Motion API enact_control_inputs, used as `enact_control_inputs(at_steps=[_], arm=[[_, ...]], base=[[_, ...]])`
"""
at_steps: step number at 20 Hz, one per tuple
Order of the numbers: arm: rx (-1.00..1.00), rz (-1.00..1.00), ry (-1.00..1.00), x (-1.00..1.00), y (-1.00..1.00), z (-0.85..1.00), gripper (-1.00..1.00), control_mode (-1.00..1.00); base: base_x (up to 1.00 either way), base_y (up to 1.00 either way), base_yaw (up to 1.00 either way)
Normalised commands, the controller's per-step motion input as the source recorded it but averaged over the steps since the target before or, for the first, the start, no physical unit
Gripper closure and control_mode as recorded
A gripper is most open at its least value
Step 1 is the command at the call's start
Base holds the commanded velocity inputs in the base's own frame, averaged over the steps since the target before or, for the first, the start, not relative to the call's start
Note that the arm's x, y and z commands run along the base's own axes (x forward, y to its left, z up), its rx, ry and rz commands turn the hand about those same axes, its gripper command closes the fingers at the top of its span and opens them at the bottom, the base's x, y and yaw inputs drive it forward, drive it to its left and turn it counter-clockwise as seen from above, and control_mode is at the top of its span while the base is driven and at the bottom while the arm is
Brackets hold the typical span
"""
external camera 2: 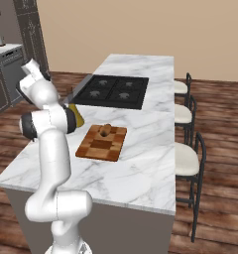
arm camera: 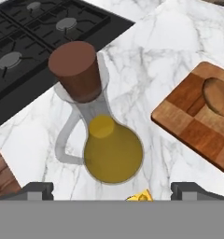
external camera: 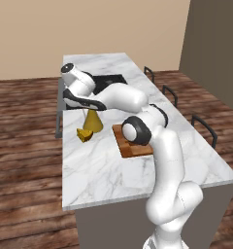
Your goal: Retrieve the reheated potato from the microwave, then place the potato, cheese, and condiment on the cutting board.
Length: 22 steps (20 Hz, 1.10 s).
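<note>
The condiment (arm camera: pixel 113 154), a mustard-yellow cone bottle with a brown cap, stands on the marble counter directly below my gripper (arm camera: pixel 114 191). The jaws are open and wide apart, with nothing between them. From the left base view the gripper (external camera: pixel 89 108) hovers just over the condiment (external camera: pixel 92 122). The cheese (external camera: pixel 84 134), a yellow wedge, lies beside the bottle; its tip (arm camera: pixel 141 196) peeks in between the fingertips. The potato (external camera 2: pixel 106 130) rests on the checkered cutting board (external camera 2: pixel 98 149), to the bottle's right (arm camera: pixel 188 121). The microwave is out of view.
A black gas cooktop (external camera 2: pixel 111 91) is set into the island behind the bottle. Bar stools (external camera 2: pixel 185 161) line the island's right side. My elbow (external camera: pixel 138 130) is up to the left of the cutting board.
</note>
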Motion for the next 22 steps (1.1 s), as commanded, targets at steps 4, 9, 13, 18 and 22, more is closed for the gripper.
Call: enact_control_inputs(at_steps=[4,9,13,18,22], arm=[[0.00,-0.04,0.07,0.39,0.00,0.00,-1.00,-1.00],[0.00,-0.03,0.13,0.38,0.00,0.00,-1.00,-1.00],[0.00,-0.02,0.14,0.32,0.06,0.00,-1.00,-1.00],[0.00,0.00,0.09,0.27,0.12,-0.01,-1.00,-1.00],[0.00,0.00,0.03,0.17,0.12,0.00,-1.00,-1.00]], base=[[0.00,0.00,0.00],[0.00,0.00,0.00],[0.00,0.00,0.00],[0.00,0.00,0.00],[0.00,0.00,0.00]])
